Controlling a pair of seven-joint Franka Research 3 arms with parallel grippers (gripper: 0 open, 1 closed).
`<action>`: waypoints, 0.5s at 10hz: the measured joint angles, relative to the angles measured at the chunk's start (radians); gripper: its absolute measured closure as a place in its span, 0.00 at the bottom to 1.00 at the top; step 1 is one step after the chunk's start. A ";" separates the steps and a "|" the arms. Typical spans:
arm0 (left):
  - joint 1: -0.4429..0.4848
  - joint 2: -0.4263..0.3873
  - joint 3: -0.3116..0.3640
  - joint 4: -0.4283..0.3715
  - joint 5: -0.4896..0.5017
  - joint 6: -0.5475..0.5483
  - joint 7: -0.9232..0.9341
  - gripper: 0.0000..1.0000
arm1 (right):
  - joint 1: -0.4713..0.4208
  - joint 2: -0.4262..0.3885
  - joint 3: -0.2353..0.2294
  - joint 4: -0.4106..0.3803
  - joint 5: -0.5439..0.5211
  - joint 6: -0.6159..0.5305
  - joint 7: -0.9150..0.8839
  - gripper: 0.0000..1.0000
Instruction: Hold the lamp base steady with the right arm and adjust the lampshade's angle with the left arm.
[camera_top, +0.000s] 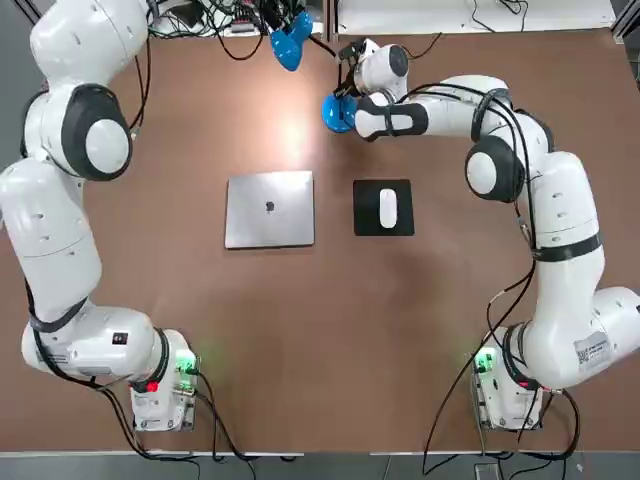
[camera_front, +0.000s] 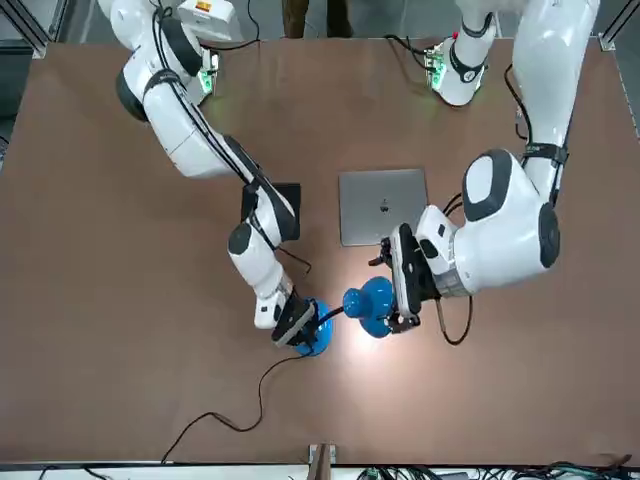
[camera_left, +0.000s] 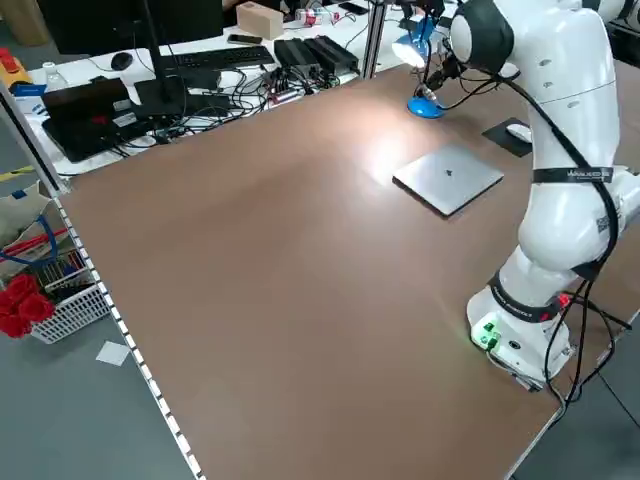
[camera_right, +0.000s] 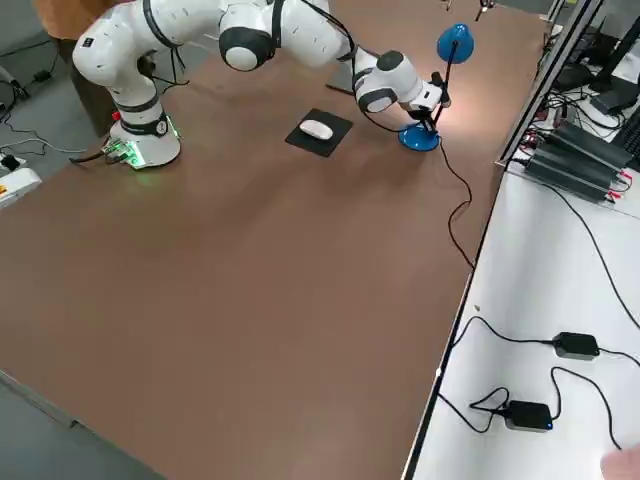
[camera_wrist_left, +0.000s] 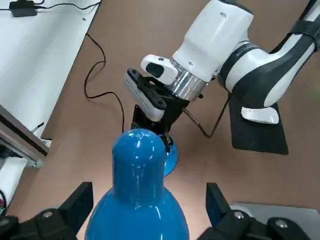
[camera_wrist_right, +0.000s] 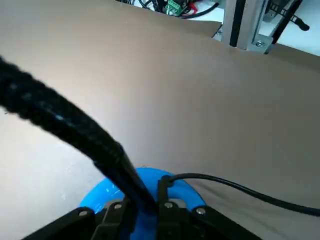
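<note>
The lamp base (camera_top: 335, 113) is a glossy blue disc on the far side of the table, with a thin black neck (camera_wrist_right: 60, 120) rising from it. My right gripper (camera_wrist_right: 142, 212) is low over the disc, its fingers pressed close on both sides of the neck's foot. It also shows in the front view as the gripper at left, on the base (camera_front: 315, 340). The blue lampshade (camera_wrist_left: 140, 200) hangs lit above the table, between the spread fingers of my left gripper (camera_wrist_left: 145, 205). A gap shows on each side of the shade.
A closed grey laptop (camera_top: 270, 208) lies mid-table beside a black pad with a white mouse (camera_top: 387, 208). The lamp's black cord (camera_front: 240, 400) trails toward the far table edge. Cables and power boxes (camera_left: 310, 55) crowd the bench behind that edge.
</note>
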 joint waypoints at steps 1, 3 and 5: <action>-0.004 0.001 0.000 0.000 0.000 0.001 0.000 0.00 | 0.001 0.000 -0.002 0.000 0.000 0.002 0.000 0.82; -0.006 0.014 0.000 0.000 0.000 0.025 0.008 0.00 | 0.004 0.002 -0.007 0.000 0.000 0.010 0.000 0.83; -0.006 0.032 0.000 0.000 0.000 0.058 0.035 0.00 | 0.009 0.002 -0.014 0.000 0.000 0.014 -0.001 0.85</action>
